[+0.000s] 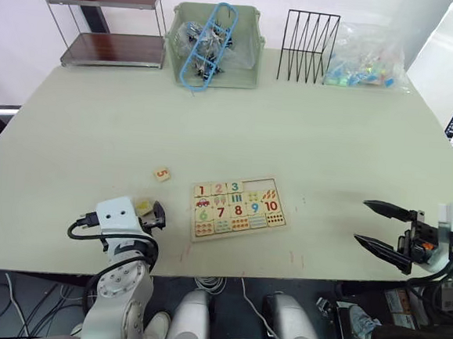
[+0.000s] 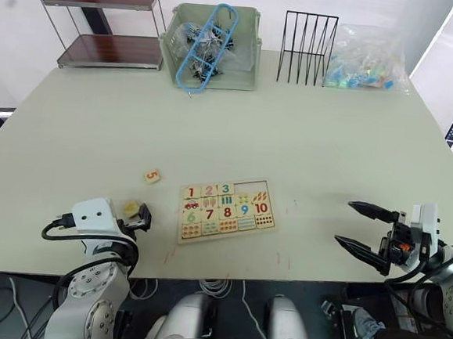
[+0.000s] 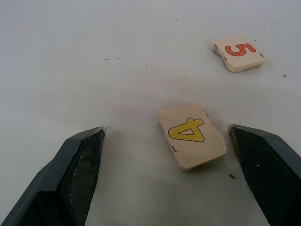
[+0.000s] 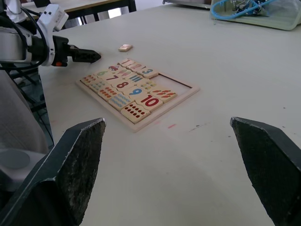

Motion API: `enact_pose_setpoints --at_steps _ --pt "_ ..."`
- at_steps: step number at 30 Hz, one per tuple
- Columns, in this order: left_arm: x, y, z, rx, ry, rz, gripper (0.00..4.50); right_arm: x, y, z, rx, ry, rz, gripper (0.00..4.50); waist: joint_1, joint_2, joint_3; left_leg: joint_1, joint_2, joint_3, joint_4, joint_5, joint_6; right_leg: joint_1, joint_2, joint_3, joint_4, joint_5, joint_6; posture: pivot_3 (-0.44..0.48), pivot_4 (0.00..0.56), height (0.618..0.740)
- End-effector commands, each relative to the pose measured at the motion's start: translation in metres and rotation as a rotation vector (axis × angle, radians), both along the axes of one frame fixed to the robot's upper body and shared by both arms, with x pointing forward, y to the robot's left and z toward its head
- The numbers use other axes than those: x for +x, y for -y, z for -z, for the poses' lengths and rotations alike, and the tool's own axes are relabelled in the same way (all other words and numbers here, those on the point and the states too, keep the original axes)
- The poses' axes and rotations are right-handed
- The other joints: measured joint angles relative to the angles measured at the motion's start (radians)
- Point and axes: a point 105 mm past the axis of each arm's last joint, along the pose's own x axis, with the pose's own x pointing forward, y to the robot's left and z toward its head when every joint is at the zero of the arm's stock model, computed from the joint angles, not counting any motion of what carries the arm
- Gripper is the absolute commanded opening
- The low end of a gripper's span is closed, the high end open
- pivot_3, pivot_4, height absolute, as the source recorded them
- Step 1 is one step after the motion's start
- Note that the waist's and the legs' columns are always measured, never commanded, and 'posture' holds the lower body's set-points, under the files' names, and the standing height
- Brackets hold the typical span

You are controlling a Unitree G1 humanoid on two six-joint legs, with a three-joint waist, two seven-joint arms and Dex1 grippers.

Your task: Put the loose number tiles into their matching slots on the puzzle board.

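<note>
The puzzle board [image 1: 237, 210] lies flat on the worktop [image 1: 230, 123], its long side running left to right and skewed slightly. Its top row reads 1, 2, 3, followed by two empty slots [image 1: 256, 186]; the row below reads 6, 7, 8, 9, 10. A loose tile printed with a yellow 4 [image 3: 192, 135] lies between the released jaws of the left gripper [image 3: 175, 160], untouched. A tile with a red 5 [image 1: 162, 175] lies left of the board. The right gripper [image 1: 382, 226] hovers released, well right of the board.
</note>
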Motion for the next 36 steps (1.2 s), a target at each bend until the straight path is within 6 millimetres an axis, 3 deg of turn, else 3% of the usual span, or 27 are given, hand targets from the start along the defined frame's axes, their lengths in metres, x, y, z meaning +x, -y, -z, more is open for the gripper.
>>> enact_pose_setpoints --at_steps 1,6,8,11,14,16,19,36 --pt "-0.001 -0.003 -0.001 -0.003 0.006 -0.024 4.5 -0.003 -0.001 -0.006 0.0 0.028 -0.014 4.43 0.0 0.0 0.0 0.0 0.0 0.0 0.0 0.0 0.0 0.0 0.0 0.0 0.0 0.0 0.0 0.0 0.15 0.74" --pt "-0.002 -0.002 0.001 -0.018 0.002 -0.021 4.5 -0.005 0.001 -0.004 -0.004 0.022 -0.015 4.43 0.0 0.0 0.0 0.0 0.0 0.0 0.0 0.0 0.0 0.0 0.0 0.0 0.0 0.0 0.0 0.0 0.15 0.74" --pt "-0.005 0.0 0.003 -0.029 -0.002 -0.018 3.95 -0.006 0.001 -0.003 -0.006 0.021 -0.016 4.5 0.0 0.0 0.0 0.0 0.0 0.0 0.0 0.0 0.0 0.0 0.0 0.0 0.0 0.0 0.0 0.0 0.15 0.74" --pt "-0.01 0.001 0.006 -0.048 -0.007 -0.016 3.95 -0.007 0.001 -0.002 -0.007 0.02 -0.017 4.5 -0.003 0.0 0.0 0.0 0.0 0.0 0.0 0.0 0.0 0.0 0.0 0.0 0.0 0.0 0.0 0.0 0.15 0.74" --pt "-0.013 0.001 0.007 -0.052 -0.008 -0.018 3.32 -0.008 0.002 -0.001 -0.008 0.017 -0.02 4.5 -0.003 0.0 0.0 0.0 0.0 0.0 0.0 0.0 0.0 0.0 0.0 0.0 0.0 0.0 0.0 0.0 0.15 0.74" --pt "-0.014 0.001 0.007 -0.053 -0.01 -0.017 2.29 -0.009 0.002 0.0 -0.009 0.015 -0.023 4.5 -0.003 0.0 0.0 0.0 0.0 0.0 0.0 0.0 0.0 0.0 0.0 0.0 0.0 0.0 0.0 0.0 0.15 0.74" --pt "-0.015 0.001 0.008 -0.059 -0.014 -0.016 1.09 -0.009 0.002 0.001 -0.01 0.014 -0.024 4.5 -0.003 0.001 0.0 0.0 0.0 0.0 0.0 0.0 0.0 0.0 0.0 0.0 0.0 0.0 0.0 0.0 0.15 0.74" --pt "-0.005 0.002 -0.002 -0.028 0.024 0.096 1.09 -0.008 0.001 0.002 0.021 0.033 -0.037 4.5 -0.003 0.001 0.0 0.001 0.0 -0.001 0.0 0.0 0.0 0.0 0.0 0.0 0.0 0.0 0.0 0.0 0.15 0.74"
